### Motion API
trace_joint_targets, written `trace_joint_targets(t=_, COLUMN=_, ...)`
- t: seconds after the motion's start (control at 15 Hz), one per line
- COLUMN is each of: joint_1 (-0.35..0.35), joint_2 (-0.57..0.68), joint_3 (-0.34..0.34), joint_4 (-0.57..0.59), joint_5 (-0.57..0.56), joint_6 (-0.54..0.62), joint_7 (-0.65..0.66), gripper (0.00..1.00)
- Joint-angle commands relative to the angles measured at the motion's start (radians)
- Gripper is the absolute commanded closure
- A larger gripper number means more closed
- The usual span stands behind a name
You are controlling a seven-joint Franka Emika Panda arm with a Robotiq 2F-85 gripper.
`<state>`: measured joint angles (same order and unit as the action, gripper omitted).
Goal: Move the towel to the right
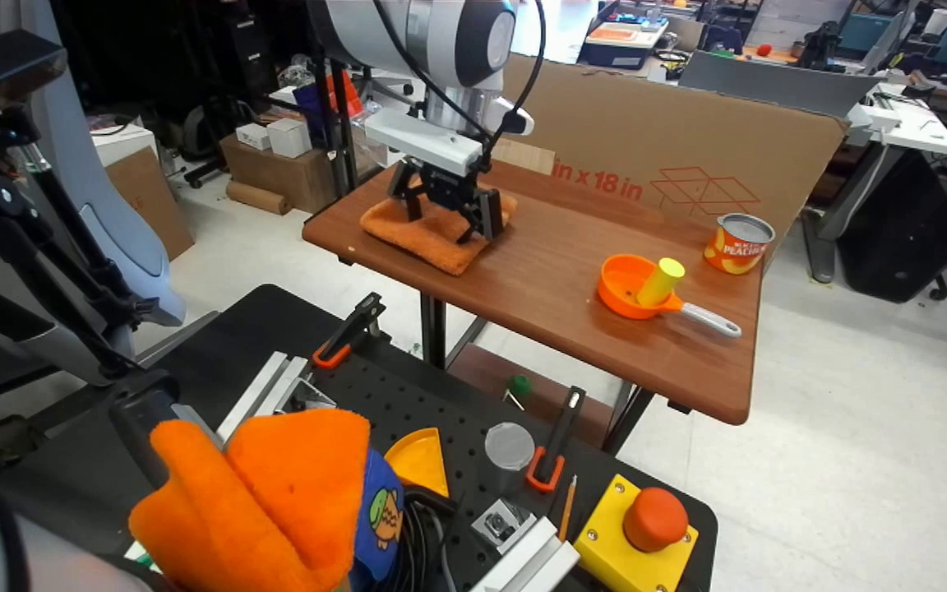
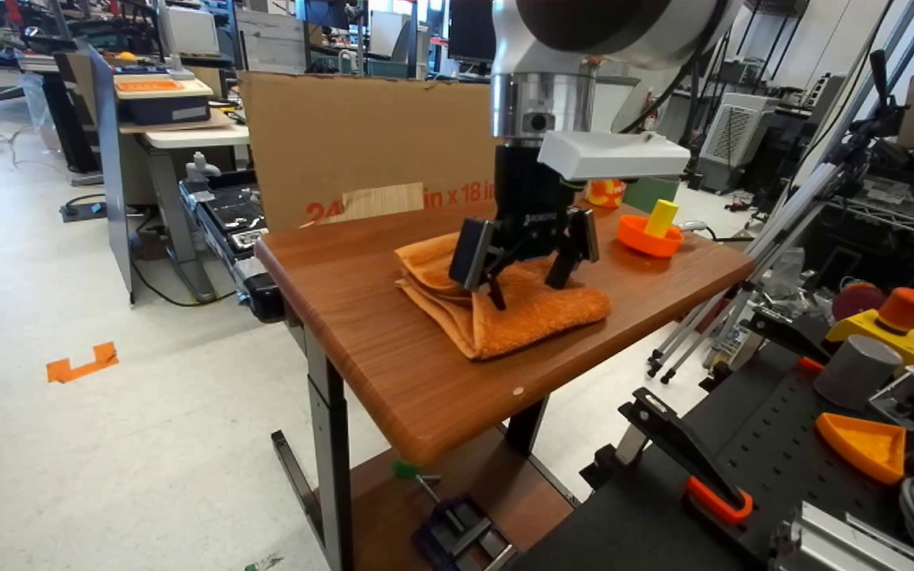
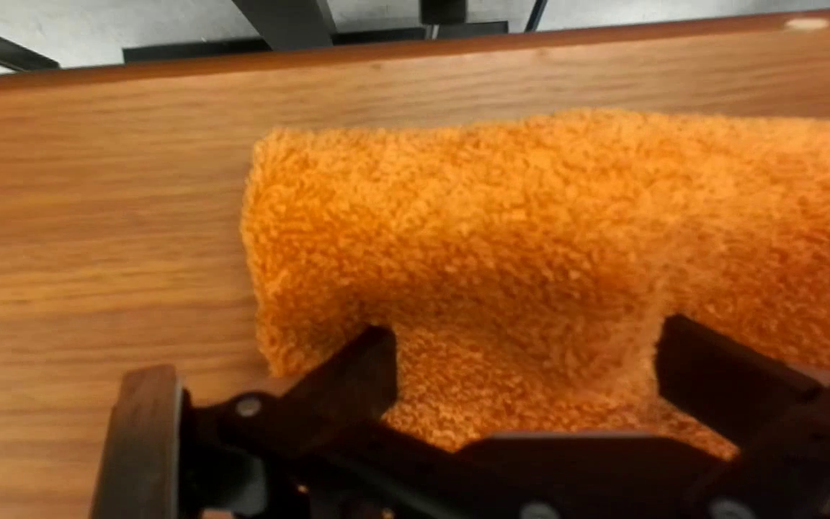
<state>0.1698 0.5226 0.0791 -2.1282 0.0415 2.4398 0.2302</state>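
Note:
The towel, a folded orange cloth, lies flat on the brown table at its far-left part in an exterior view (image 1: 450, 253). It also shows in an exterior view (image 2: 540, 321) and fills much of the wrist view (image 3: 530, 194). My gripper (image 1: 439, 228) points down over the towel, with its fingers spread wide. In an exterior view the gripper (image 2: 527, 293) has both fingertips at the towel's upper surface. In the wrist view the gripper (image 3: 527, 346) has towel fabric between its fingers, slightly dented near the tips. The towel's part under the gripper is hidden.
On the brown table (image 1: 547, 255) stand an orange pan (image 1: 615, 289) with a yellow cylinder (image 1: 661, 281) in it and a peach can (image 1: 738, 244). A cardboard sheet (image 1: 605, 123) stands along the table's back edge. A black pegboard bench (image 1: 432, 403) holds clamps and puffy orange fabric (image 1: 276, 493).

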Motion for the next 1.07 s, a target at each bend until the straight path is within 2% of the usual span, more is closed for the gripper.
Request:
trace_joint_targets(t=0.0, joint_1=0.023, joint_2=0.051, joint_3=-0.096, joint_4=0.063, joint_5=-0.073, joint_6=-0.099, joint_7=0.100, gripper=0.00)
trace_joint_targets(t=0.27, joint_1=0.027, joint_2=0.045, joint_3=-0.136, joint_4=0.064, joint_5=-0.134, joint_6=-0.138, joint_7=0.125, gripper=0.00)
trace_joint_targets(t=0.67, joint_1=0.094, joint_2=-0.003, joint_3=-0.182, joint_4=0.030, joint_5=-0.312, joint_6=-0.117, joint_7=0.233, gripper=0.00)
trace_joint_targets(t=0.8, joint_1=0.097, joint_2=-0.032, joint_3=-0.165, joint_4=0.010, joint_5=-0.321, joint_6=-0.104, joint_7=0.241, gripper=0.00)
trace_joint_targets(t=0.87, joint_1=0.073, joint_2=0.004, joint_3=-0.152, joint_4=0.039, joint_5=-0.293, joint_6=-0.110, joint_7=0.217, gripper=0.00)
trace_joint_targets(t=1.0, joint_1=0.081, joint_2=-0.007, joint_3=-0.150, joint_4=0.036, joint_5=-0.297, joint_6=-0.110, joint_7=0.223, gripper=0.00)
